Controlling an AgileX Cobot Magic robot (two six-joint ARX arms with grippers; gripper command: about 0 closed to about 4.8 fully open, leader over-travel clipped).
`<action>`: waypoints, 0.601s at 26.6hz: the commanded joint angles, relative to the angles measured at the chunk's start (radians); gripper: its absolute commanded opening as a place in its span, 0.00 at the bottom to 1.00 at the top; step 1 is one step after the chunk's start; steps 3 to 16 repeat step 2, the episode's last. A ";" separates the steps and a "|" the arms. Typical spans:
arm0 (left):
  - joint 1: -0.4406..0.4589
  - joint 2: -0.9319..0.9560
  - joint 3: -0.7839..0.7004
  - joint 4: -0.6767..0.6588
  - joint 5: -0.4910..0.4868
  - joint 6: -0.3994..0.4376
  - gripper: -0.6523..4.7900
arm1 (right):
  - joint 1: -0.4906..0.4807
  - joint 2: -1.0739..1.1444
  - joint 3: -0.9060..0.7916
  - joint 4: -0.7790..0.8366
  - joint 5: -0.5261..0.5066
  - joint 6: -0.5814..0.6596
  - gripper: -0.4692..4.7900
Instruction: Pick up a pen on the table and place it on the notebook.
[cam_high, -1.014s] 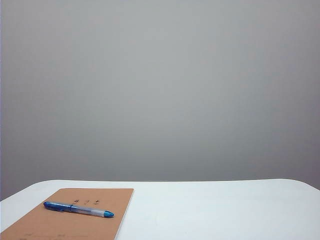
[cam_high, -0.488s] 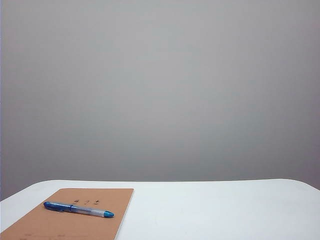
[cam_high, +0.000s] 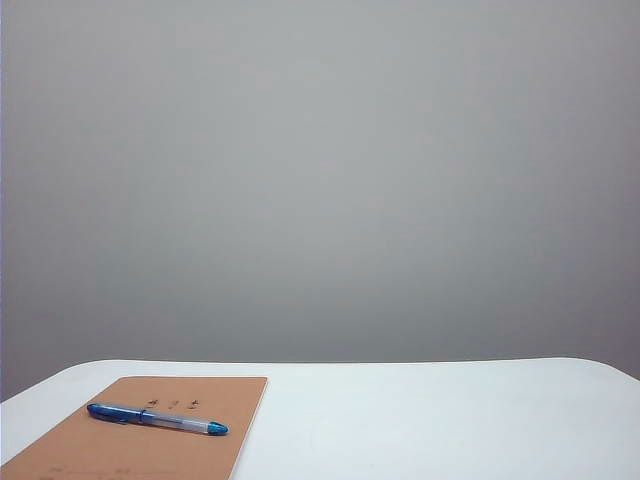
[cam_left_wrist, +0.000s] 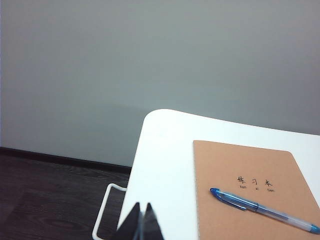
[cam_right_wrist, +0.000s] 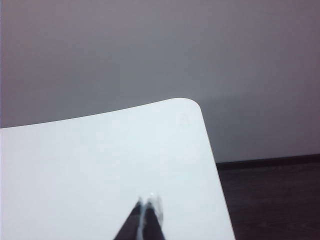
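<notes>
So the pen (cam_high: 157, 418) is lying flat on the notebook (cam_high: 140, 432), roughly across the cover just below the little row of dark printed characters, blue cap end toward the left of the exterior view and the blue tip pointing right, close to the notebook's right edge. The notebook itself sits at the near-left part of the white table (cam_high: 430, 420), its tan cover running off the bottom of that view. Neither arm shows up in the exterior shot at all. From the left wrist view you get the same pair from another angle — the pen (cam_left_wrist: 262, 210) rests diagonally on the notebook (cam_left_wrist: 240, 170), and the left gripper (cam_left_wrist: 142, 222) is right at the frame edge, over the table's (cam_left_wrist: 160, 160) edge and off to the side of the notebook, apart from both. Its two dark fingertips (cam_left_wrist: 133, 220) are pressed together with nothing between them. The right gripper (cam_right_wrist: 147, 210) is over a bare stretch of the table (cam_right_wrist: 100, 150) near a rounded corner, well away from the pen — its jaws are pinched closed too and it's holding nothing, though the tips look a bit blurry. Dark wood-look floor (cam_left_wrist: 50, 200) shows past the table edge, plus a white wire frame (cam_left_wrist: 106, 210) down beside it.
</notes>
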 joint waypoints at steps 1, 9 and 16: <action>0.001 0.000 0.002 -0.010 0.004 -0.003 0.11 | 0.000 -0.001 -0.006 0.008 0.001 0.004 0.07; 0.001 0.000 0.002 -0.010 0.005 -0.003 0.11 | 0.000 -0.001 -0.006 0.008 0.001 0.004 0.07; 0.001 0.000 0.002 -0.010 0.005 -0.003 0.11 | 0.000 -0.001 -0.006 0.008 0.001 0.004 0.07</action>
